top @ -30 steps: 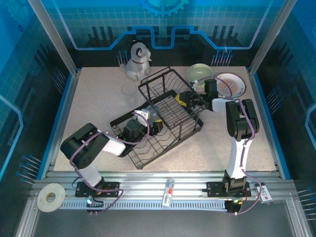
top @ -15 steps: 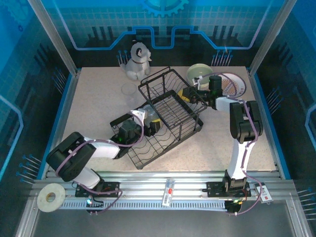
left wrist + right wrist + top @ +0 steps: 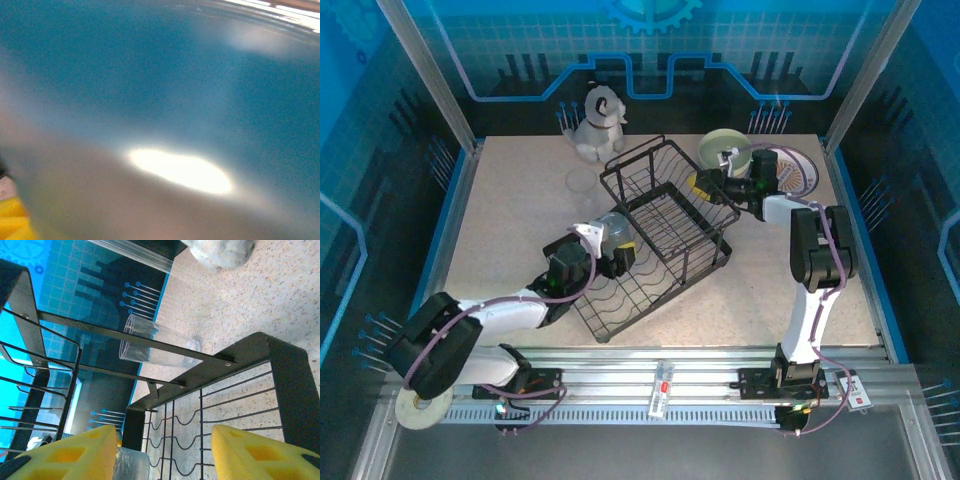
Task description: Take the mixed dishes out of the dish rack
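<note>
The black wire dish rack [image 3: 665, 235] lies at an angle mid-table. My left gripper [image 3: 603, 256] is at the rack's near-left end, shut on a clear, bluish cup [image 3: 611, 229]. That cup [image 3: 175, 100] sits blurred right against the left wrist camera, with one yellow pad [image 3: 12, 222] at the corner. My right gripper [image 3: 704, 183] hangs open over the raised basket's far right edge. Its yellow pads [image 3: 65, 455] stand apart with nothing between them [image 3: 162, 440], above the rack's wires [image 3: 280, 365]. A clear tumbler [image 3: 582, 181] [image 3: 160, 347] stands on the table left of the rack.
A pale green bowl [image 3: 724, 148] and a white plate with an orange-patterned rim [image 3: 790, 170] rest on the table at the back right. The dog figurine [image 3: 597, 122] [image 3: 220, 250] stands at the back. A tape roll [image 3: 423, 398] lies on the front rail.
My left arm has drawn back toward the near left, the clear cup shifting with it. My right gripper has pulled up out of the basket toward the back right, its jaws widening.
</note>
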